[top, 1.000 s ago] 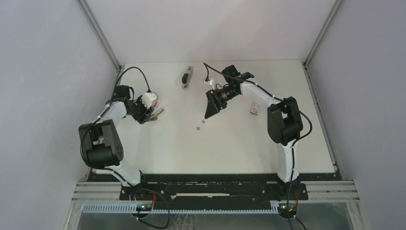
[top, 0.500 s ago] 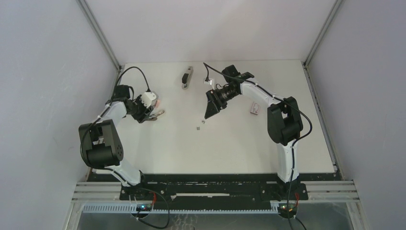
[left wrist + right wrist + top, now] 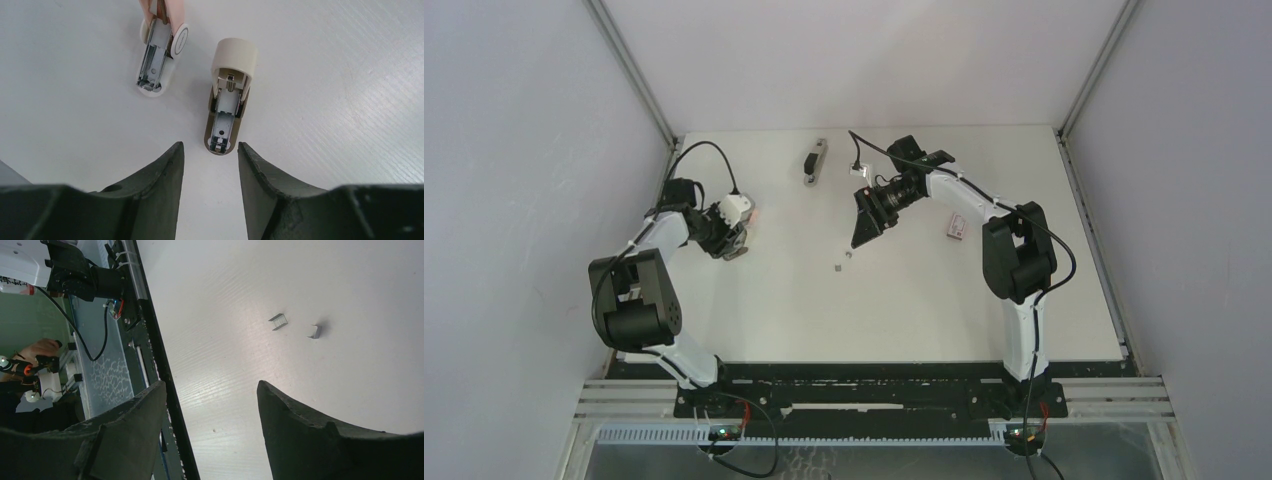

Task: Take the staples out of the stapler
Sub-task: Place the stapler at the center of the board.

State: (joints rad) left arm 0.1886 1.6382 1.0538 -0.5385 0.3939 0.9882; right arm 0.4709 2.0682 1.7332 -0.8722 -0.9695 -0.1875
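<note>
Two dark fingers (image 3: 162,175) of the left gripper (image 3: 210,150) stand partly apart over the white table (image 3: 904,310), with nothing between them. Just beyond their tips lies a small tan open stapler (image 3: 227,100), its narrow metal end toward the gap. Beside it, farther left in the wrist view, lies a white and pink one (image 3: 160,47). The lettering on the white stapler's round end is too small to read. The left arm (image 3: 664,230) is folded tight near the table's left edge, wrist turned down.

The right gripper (image 3: 211,385) is spread wide and also holds nothing. It hangs tilted above the middle of the table, aimed back toward the near edge. Its arm (image 3: 969,198) rises from the base, bends at the elbow and reaches toward the far left. Ahead of its fingertips lie the staples (image 3: 278,321), two tiny strips close together on the bare table. A third stapler (image 3: 814,162) lies by itself near the far edge, well apart from both grippers. A small red-and-white box (image 3: 956,228) sits beside the right forearm; its print cannot be read.
</note>
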